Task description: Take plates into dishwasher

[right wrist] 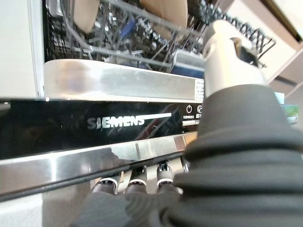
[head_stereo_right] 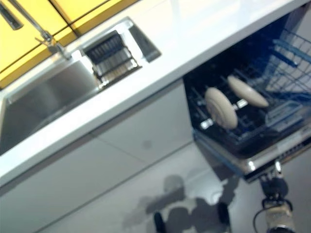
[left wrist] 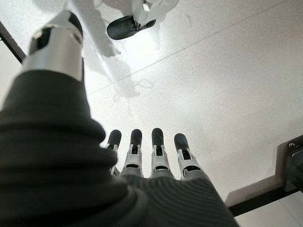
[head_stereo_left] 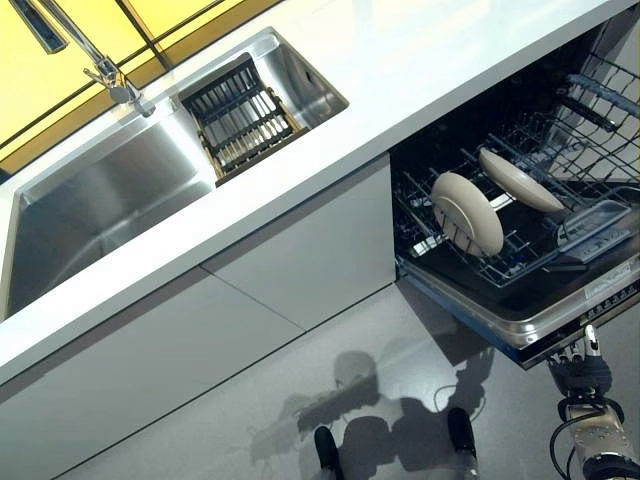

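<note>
Two beige plates stand on edge in the lower rack (head_stereo_left: 530, 255) of the open dishwasher, one nearer the front (head_stereo_left: 467, 212) and one behind it (head_stereo_left: 520, 180). The dishwasher door (head_stereo_left: 560, 315) is partly lowered, its steel edge and black control strip (right wrist: 118, 123) facing my right wrist camera. My right hand (head_stereo_left: 585, 372) is pressed up against the underside of the door's front edge, where the door hides part of it. My left hand (left wrist: 156, 156) hangs over the grey floor with fingers straight, holding nothing. It is out of both eye views.
A white countertop (head_stereo_left: 400, 80) runs above the dishwasher. A steel sink (head_stereo_left: 100, 200) with a faucet (head_stereo_left: 110, 75) and a dark drain rack (head_stereo_left: 240, 118) sits at the left. White cabinet fronts (head_stereo_left: 300, 250) stand below, with yellow panels behind the counter.
</note>
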